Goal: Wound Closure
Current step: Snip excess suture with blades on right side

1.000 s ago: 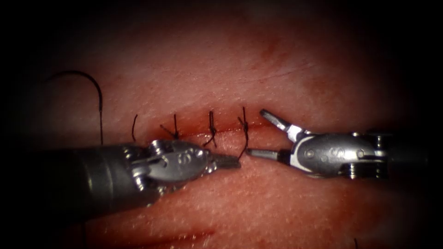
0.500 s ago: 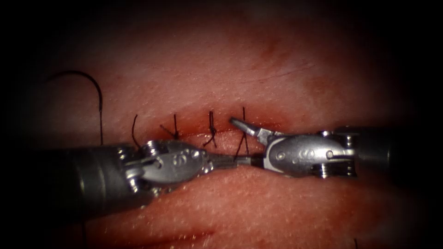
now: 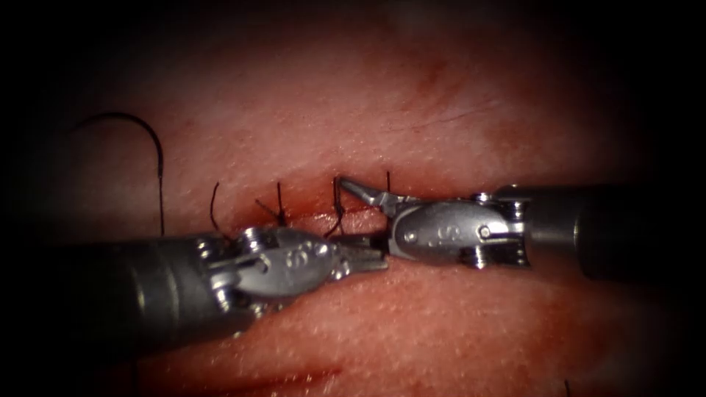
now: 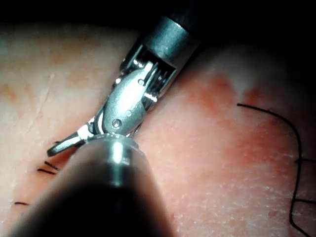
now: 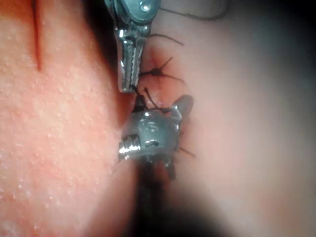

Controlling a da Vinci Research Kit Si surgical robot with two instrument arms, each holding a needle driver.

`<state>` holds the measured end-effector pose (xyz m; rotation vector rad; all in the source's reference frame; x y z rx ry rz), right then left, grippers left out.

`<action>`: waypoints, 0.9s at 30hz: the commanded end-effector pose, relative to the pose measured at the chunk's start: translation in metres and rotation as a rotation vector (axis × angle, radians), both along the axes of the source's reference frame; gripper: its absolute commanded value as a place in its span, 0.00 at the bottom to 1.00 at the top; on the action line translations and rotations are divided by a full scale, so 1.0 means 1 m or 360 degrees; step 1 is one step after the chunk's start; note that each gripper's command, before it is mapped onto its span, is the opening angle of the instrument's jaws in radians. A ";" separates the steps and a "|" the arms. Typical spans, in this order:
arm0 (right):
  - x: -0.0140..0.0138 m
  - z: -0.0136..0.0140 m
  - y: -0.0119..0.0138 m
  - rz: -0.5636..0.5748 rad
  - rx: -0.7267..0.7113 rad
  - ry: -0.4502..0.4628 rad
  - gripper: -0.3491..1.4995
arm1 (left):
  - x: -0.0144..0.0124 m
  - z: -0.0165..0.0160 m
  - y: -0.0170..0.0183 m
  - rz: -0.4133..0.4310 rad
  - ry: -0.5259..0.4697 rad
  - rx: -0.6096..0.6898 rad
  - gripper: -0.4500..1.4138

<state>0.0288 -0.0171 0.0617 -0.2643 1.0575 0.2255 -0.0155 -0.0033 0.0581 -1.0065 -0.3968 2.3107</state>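
The cut (image 3: 309,217) runs across the tissue (image 3: 441,331), closed by several dark stitches (image 3: 279,207). My left tool (image 3: 373,257) reaches in from the left, its jaws shut on the thread of the rightmost stitch (image 3: 388,180). The same shut jaws (image 5: 129,69) hold thread at their tip in the right wrist view. My right tool (image 3: 353,212) stands open, one jaw lifted over the stitch line, the other against the left tool's tip. Its open jaws (image 4: 66,144) also appear in the left wrist view. The dark curved needle (image 3: 143,129) lies free on the tissue at the far left.
Thread (image 3: 161,202) trails down from the needle and passes behind the left tool's shaft (image 3: 125,287). More loose thread (image 4: 295,148) lies on the tissue. Red fluid (image 3: 316,220) sits along the stitch line. A second shallow cut (image 3: 294,378) marks the near tissue.
My right tool has slid left along the cut with its jaws open, past the rightmost stitch, until it meets the left tool's tip. The left tool has barely moved.
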 end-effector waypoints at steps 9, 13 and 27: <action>0.0005 0.0020 0.0007 0.0034 -0.0016 -0.0042 0.69 | -0.0005 0.0005 -0.0004 0.0011 -0.0011 -0.0008 0.00; 0.0005 0.0020 0.0002 0.0072 -0.0005 -0.0027 0.00 | -0.0006 0.0006 -0.0006 0.0015 -0.0020 -0.0006 0.00; -0.0038 -0.0018 0.0000 0.0128 0.0033 0.0105 0.91 | -0.0009 0.0009 -0.0019 0.0045 -0.0058 -0.0013 0.00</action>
